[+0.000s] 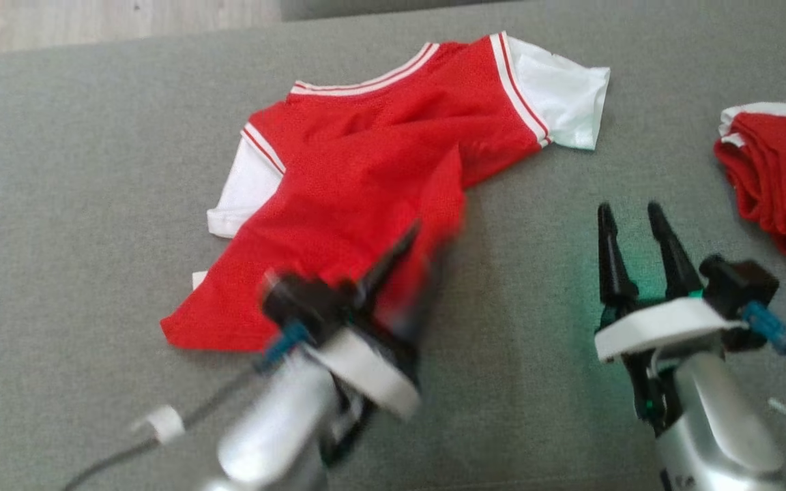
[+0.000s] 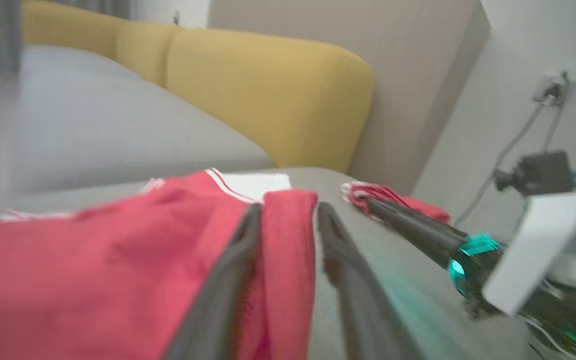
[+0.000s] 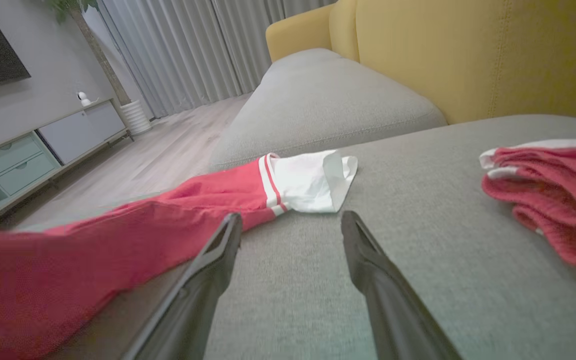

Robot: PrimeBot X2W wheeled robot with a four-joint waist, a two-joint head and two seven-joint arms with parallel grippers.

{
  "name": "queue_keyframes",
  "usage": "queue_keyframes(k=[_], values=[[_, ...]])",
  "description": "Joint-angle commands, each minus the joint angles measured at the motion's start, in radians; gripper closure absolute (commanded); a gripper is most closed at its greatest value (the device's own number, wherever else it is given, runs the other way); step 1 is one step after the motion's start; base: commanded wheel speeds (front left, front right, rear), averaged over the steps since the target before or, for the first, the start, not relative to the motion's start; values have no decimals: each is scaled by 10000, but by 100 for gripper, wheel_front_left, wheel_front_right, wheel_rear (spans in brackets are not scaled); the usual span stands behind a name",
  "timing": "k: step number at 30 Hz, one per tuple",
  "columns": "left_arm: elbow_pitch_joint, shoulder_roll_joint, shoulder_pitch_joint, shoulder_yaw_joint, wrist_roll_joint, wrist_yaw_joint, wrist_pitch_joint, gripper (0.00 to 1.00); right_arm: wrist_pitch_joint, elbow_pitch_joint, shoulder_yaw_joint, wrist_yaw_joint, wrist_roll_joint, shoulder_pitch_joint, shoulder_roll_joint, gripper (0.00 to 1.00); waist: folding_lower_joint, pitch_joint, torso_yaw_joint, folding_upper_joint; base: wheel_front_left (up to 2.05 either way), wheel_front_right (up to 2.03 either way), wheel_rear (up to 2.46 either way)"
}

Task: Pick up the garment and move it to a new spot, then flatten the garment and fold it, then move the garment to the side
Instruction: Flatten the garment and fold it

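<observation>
Listing the items at hand, with each position taken from the folded red pile [image 1: 782, 177]:

- Garment [image 1: 366, 177]: a red jersey with white sleeves and striped trim. It lies on the grey seat [image 1: 59, 204], well to the left of the pile. The collar end is farthest from the robot. The body is rumpled, and one lower corner is raised in a flap.
- Left gripper [image 2: 288, 212]: at the garment's near hem, on the side towards the pile. Its fingers are closed on a strip of red cloth, which stands between them in the left wrist view. It is blurred in the head view.
- Right gripper [image 1: 628, 208]: between the pile and the garment, just beside the garment's edge and clear of both. Its fingers are spread wide over bare seat and hold nothing.

Progress, as a judgement: early.
- The hem is gripped, but most of the cloth rests on the seat.
- Whether this spot is the old one or the new one cannot be told.
- The garment is not yet flat.
- No fold has been made.
- The final move to the side is yet to come
</observation>
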Motion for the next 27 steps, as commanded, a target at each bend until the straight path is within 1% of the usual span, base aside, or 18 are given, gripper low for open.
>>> queue_keyframes(k=[1,4,6,7,9,11,12,13,15,18,23,24,27], values=[[-156,-11,280,-514,-323,16,-50,0,-26,-178,211,-9,63,216,24,0,1,-232,98,0,0,0,0],[214,-18,735,-1388,-811,16,-50,0,-26,-93,148,-9,13,344,24,0,1,-315,143,0,0,0,0],[411,51,935,-1698,-1125,16,-51,0,-26,-57,65,-9,-48,406,24,0,1,-344,195,0,0,0,0],[466,94,1003,-1632,-1241,16,-51,0,-26,-42,28,-9,-78,428,24,0,1,-354,223,0,0,0,0],[520,154,1141,-979,-1329,16,-51,0,-26,-27,-32,-9,-126,448,24,0,1,-357,281,0,0,0,0],[574,176,1269,11,-1077,108,-51,0,-26,-7,-68,-9,-138,426,24,0,1,-358,337,0,0,0,0],[574,176,1269,11,-1077,108,-51,0,-26,-7,-68,-9,-138,426,24,0,1,-358,337,0,0,0,0],[581,170,1333,527,-904,229,-51,0,-26,-7,-53,-9,-125,411,24,0,1,-360,360,0,0,0,0],[669,210,1433,1479,-395,629,-51,0,-26,4,30,-9,-85,390,24,0,1,-362,379,0,0,0,0],[1025,248,1618,2709,142,1116,-51,0,-26,24,155,-9,-34,353,24,0,1,-344,340,0,0,0,0],[1856,365,1784,3833,976,1595,-51,0,-26,75,254,-9,-18,343,24,0,1,-272,248,0,0,0,0],[2214,388,1792,4179,1204,1816,-51,0,-26,109,238,-9,-46,359,24,0,1,-248,215,0,0,0,0],[2704,382,1779,4604,1481,2152,-51,0,-26,137,243,-9,-60,362,24,0,1,-214,162,0,0,0,0]])
